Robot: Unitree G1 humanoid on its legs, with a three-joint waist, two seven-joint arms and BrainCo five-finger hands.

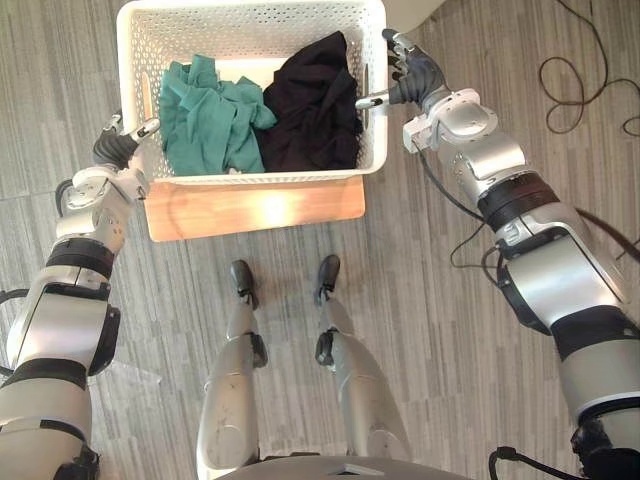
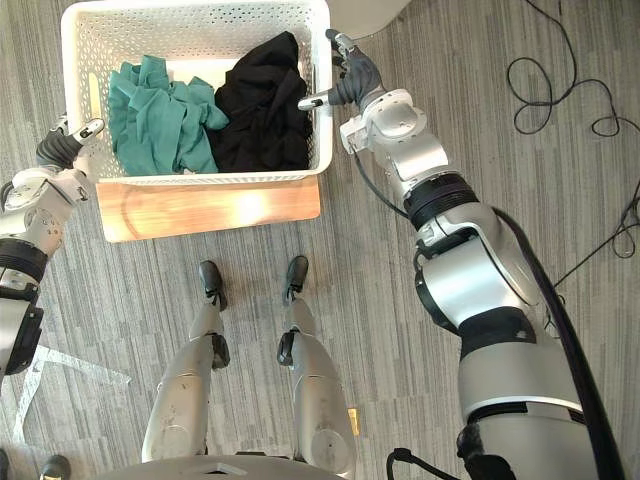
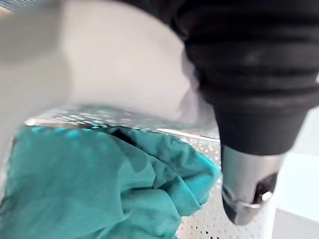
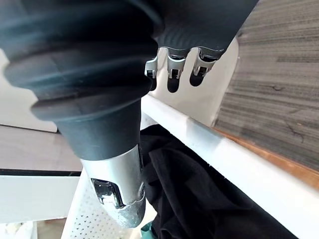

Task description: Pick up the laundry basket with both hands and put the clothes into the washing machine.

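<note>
A white perforated laundry basket stands on a low wooden board on the floor in front of me. Teal clothes fill its left half and black clothes its right half. My left hand is on the basket's left rim, with its thumb inside next to the teal cloth. My right hand straddles the right rim, its thumb inside by the black cloth and its curled fingers outside the wall.
Grey striped carpet floor lies all around the board. A pale rounded object shows at the far edge, just beyond the basket's right corner.
</note>
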